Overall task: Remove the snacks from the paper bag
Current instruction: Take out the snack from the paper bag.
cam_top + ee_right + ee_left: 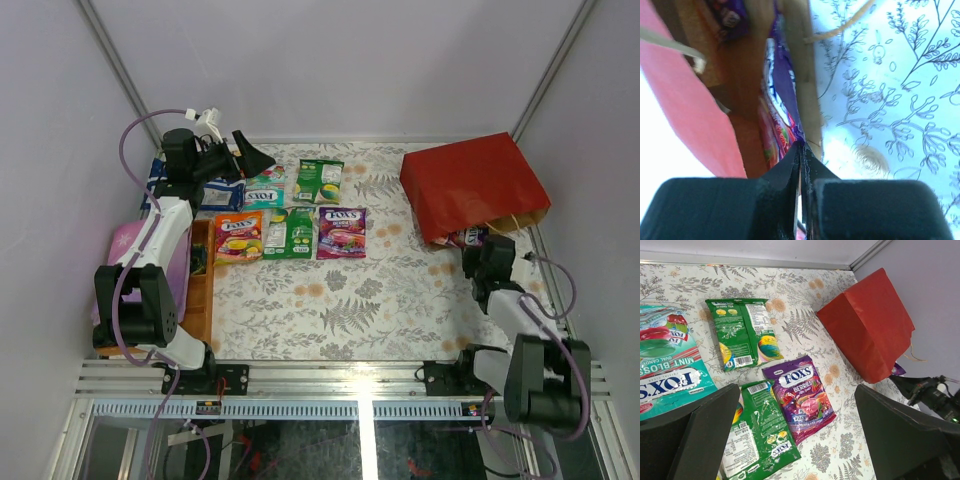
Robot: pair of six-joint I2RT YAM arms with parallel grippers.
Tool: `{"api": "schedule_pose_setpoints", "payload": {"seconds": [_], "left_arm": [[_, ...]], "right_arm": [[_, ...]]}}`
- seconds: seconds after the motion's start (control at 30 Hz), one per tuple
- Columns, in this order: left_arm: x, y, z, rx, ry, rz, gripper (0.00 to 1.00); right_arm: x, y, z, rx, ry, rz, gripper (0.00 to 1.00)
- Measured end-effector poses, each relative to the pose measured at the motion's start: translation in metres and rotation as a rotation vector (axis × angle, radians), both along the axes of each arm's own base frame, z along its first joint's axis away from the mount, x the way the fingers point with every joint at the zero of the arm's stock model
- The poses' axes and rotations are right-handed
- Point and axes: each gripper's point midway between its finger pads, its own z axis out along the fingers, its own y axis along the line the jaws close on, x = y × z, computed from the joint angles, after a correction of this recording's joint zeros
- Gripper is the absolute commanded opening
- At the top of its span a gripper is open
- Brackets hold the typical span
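Floral cloth (350,300), red bag (470,185) on its side far right, my right gripper (801,155) clenched on a purple packet (782,85) at its mouth, my left gripper (248,158) spread wide above laid-out packets (341,232).

From the top external view we look steeply down from above the near edge of the flowered table (380,300), far enough off to see all of it. From the left wrist we look from high at the far left, rightward over the laid-out packets (747,335) to the red paper bag (867,325); the overhead view shares both. From the right wrist we sit very close at the bag's mouth, facing in along the half-out packet (786,85), also visible from overhead.
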Motion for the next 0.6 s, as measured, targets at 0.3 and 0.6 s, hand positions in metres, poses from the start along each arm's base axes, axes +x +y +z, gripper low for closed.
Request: {"api": "schedule_pose_setpoints", "payload": {"seconds": [0.3,0.6], "left_arm": [[0.000,0.000,0.000,0.000,0.000,0.000,1.00],[-0.001,-0.001,0.000,-0.003,0.000,-0.008,1.00]], "right_arm": [[-0.034,-0.019,0.093,-0.192,-0.120,-0.032,0.00],[-0.039,-0.028,0.135,-0.285,0.140,0.034,0.00]]}}
